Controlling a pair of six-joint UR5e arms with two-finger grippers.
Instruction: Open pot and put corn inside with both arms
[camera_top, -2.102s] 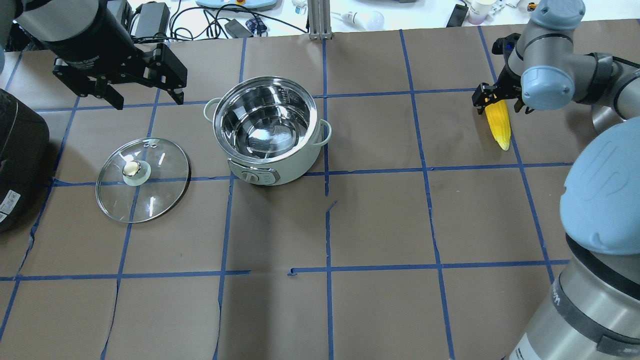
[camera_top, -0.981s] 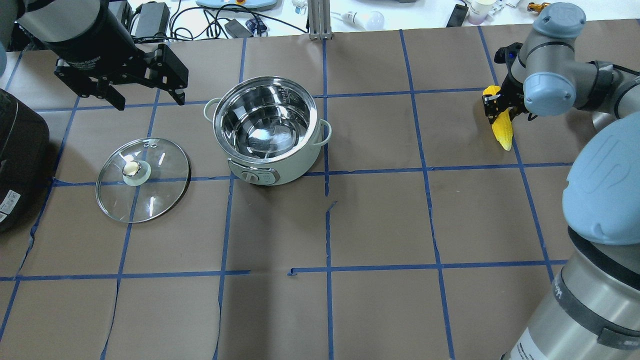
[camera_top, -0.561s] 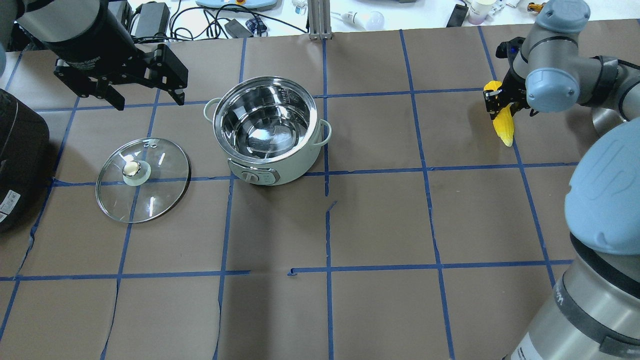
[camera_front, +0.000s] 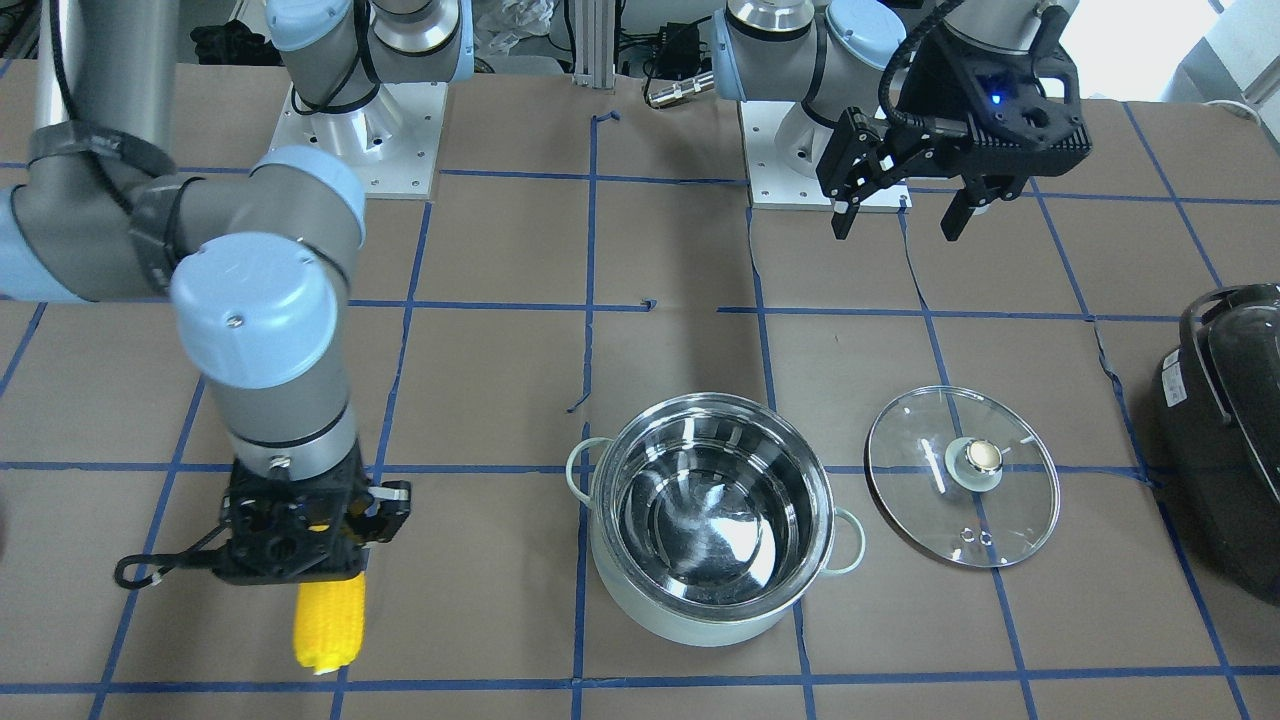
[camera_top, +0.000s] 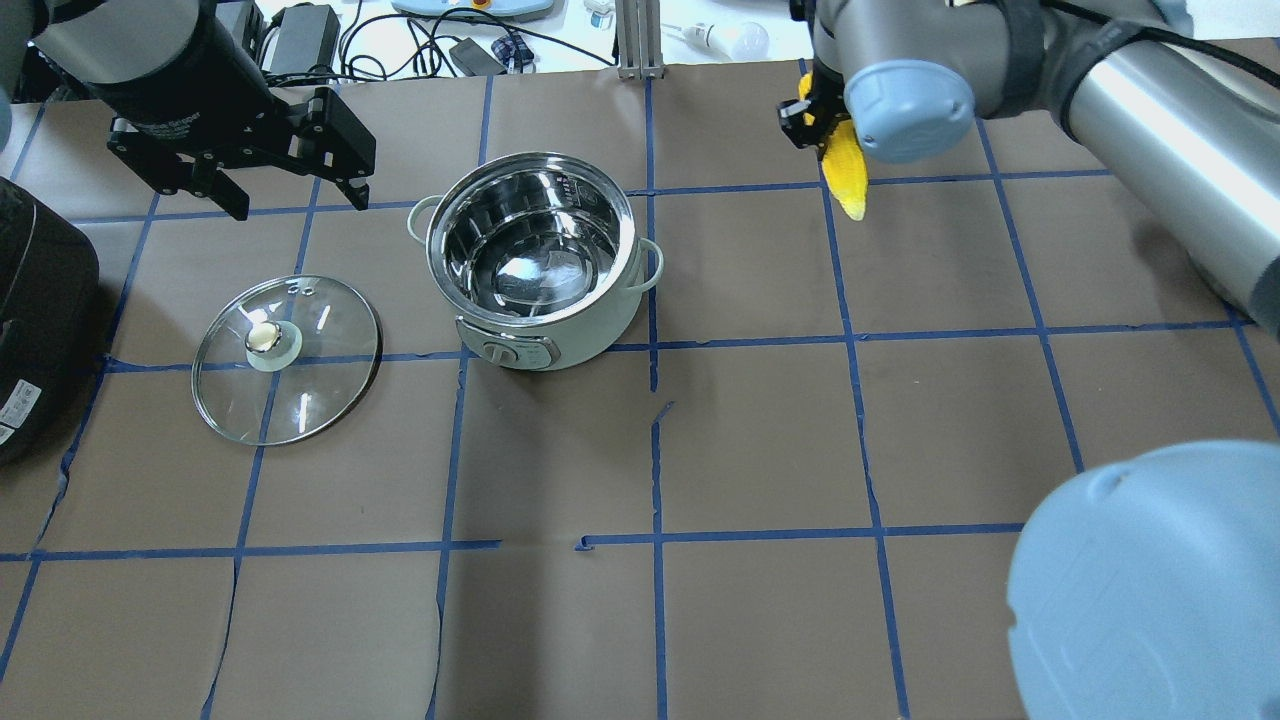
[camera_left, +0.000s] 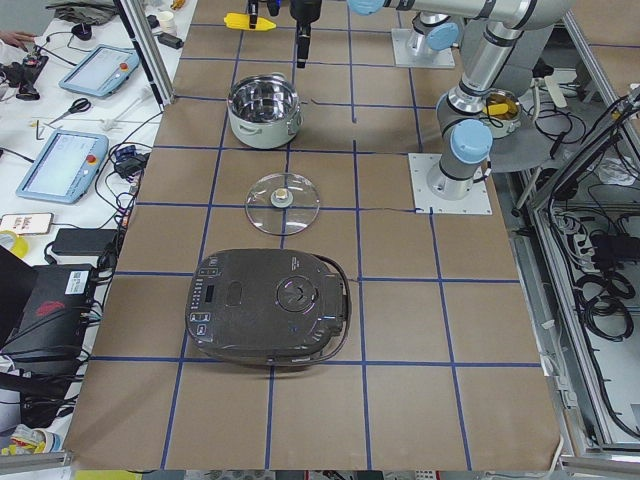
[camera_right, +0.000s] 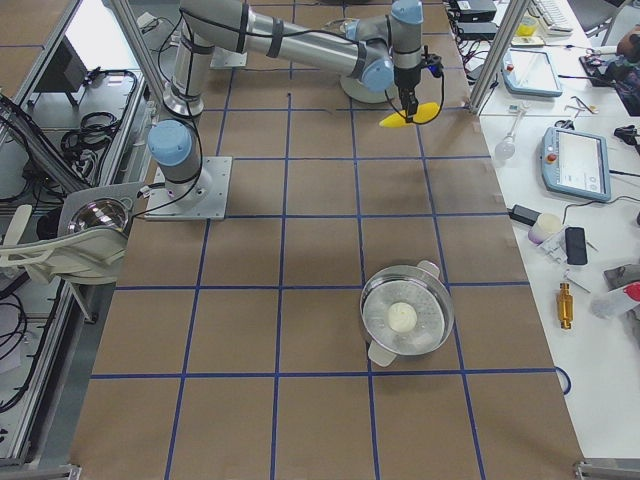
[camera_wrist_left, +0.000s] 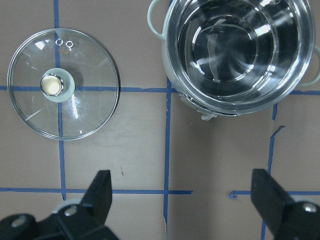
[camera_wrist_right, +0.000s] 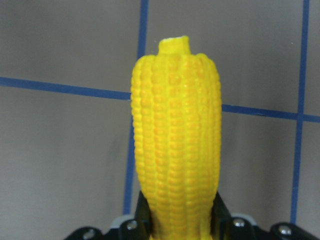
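The brown worktop (camera_top: 760, 430) is marked into squares by blue tape. The right arm (camera_top: 1100, 80) reaches across its far side, and the left arm (camera_front: 990, 30) hangs over the robot's left part of it. A black cooker (camera_left: 270, 305) sits at the left end.

The pot (camera_top: 590, 330) stands upright and open near the middle, its steel inside showing. Its glass lid (camera_top: 286, 360) lies flat on the worktop, knob up, just beside the pot on the robot's left and not touching it.

The corn (camera_front: 328, 620) is held above the worktop, well apart from the pot on the robot's right, one end pointing away from the robot.

The right gripper (camera_front: 325, 572) is closed tight on the middle of the corn, a finger on each side. The left gripper (camera_top: 295, 205) is spread wide with nothing between its fingers, and hovers near the lid, on the side nearer the robot.
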